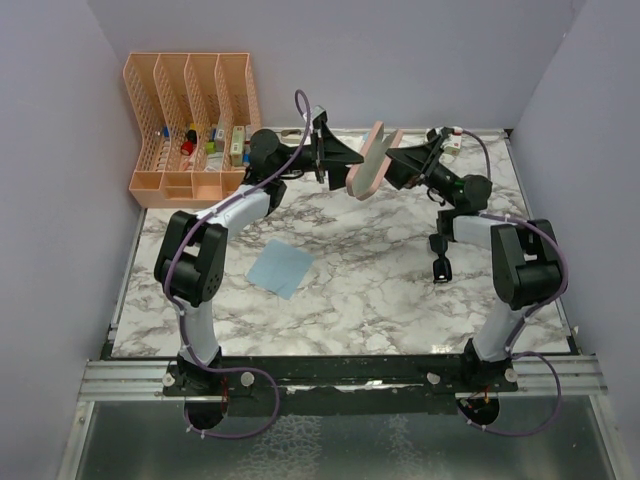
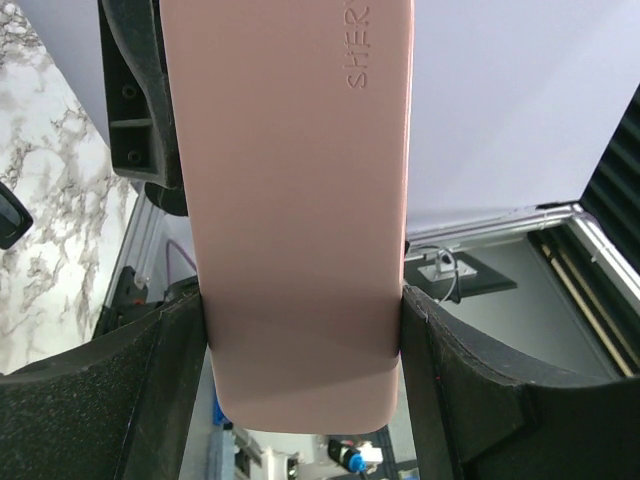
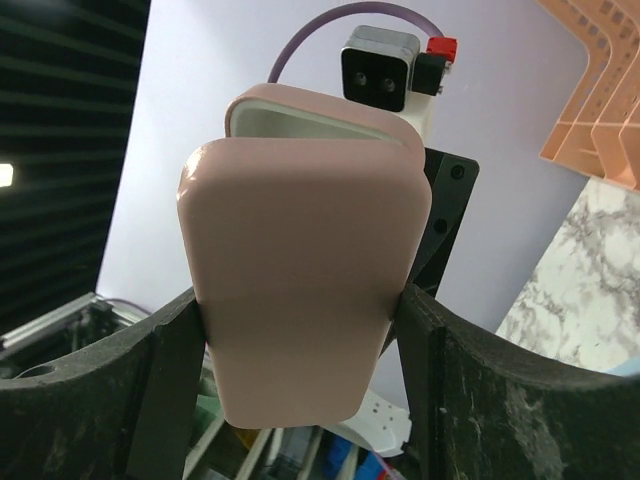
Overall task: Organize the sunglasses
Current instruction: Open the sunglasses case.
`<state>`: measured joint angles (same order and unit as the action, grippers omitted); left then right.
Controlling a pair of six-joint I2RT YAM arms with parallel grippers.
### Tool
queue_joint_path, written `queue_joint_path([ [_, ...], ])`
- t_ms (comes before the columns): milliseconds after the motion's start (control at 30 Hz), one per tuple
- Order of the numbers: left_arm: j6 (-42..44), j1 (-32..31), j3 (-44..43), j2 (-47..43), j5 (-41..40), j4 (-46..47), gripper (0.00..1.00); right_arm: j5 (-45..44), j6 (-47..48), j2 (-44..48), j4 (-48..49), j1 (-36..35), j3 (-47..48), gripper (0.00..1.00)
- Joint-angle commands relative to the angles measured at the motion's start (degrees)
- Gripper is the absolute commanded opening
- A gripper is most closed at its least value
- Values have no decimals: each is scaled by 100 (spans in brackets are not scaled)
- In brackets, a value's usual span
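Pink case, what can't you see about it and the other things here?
Inside of the pink case: right wrist view shows only a pale strip at the open edge; its shell hides the rest.
Word stamped on the case: left wrist view, cut by the top edge after SHER.
The sunglasses: top view, too small and dark for detail.
Items in the organizer: top view, too small.

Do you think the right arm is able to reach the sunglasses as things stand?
Probably not yet: the right tool is shut on the pink case, shared with the left tool. The sunglasses lie uncovered beside that arm.
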<state>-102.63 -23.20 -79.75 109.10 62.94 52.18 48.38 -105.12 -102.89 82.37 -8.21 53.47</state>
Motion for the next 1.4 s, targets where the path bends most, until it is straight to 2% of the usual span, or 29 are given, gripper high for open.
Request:
queue_joint_path([
  [0,-481,152,144,-609,-418,1149,0,-455,-720,-478,1558,48,-327,1],
  [100,-632,197,440,-689,-493,1328,0,-681,-993,-575,1941,40,-389,1],
  [367,-911,339,1226,-849,-674,1672,0,-892,-1102,-356,1950,-31,-105,1],
  [600,-1022,509,1001,-862,-717,1797,0,-1338,-1208,-108,1923,-157,-50,1],
  [700,-982,518,886,-873,-709,1813,0,-1240,-1034,-1,1569,-216,-128,1],
  [833,-556,563,647,-858,-433,1548,0,-1052,-1060,158,1501,-7,-462,1],
  [967,448,634,157,-716,275,554,0,-286,-1113,382,997,700,-548,1],
  [1033,1186,629,-196,-594,725,-254,0,83,-1094,605,714,1165,-623,1],
  [1100,2214,623,-511,-501,1068,-1478,0,626,-1009,855,107,1641,-529,1],
  [1167,4241,624,-1194,-357,1113,-4038,0,1144,-681,1106,-856,2061,-319,1],
  [1200,5810,607,-1829,-204,864,-5981,0,1340,-461,1221,-1267,2196,-205,1],
  [1233,7356,570,-2968,82,253,-7898,0,1472,-276,1331,-1598,2289,-90,1],
  [1267,8474,460,-3913,445,-372,-9315,0,1616,-82,1430,-1914,2359,4,1],
  [1300,9169,365,-4563,788,-796,-10202,0,1739,115,1513,-2254,2406,99,1],
  [1367,9553,312,-4775,999,-1211,-10511,0,1886,488,1673,-2840,2463,190,1],
])
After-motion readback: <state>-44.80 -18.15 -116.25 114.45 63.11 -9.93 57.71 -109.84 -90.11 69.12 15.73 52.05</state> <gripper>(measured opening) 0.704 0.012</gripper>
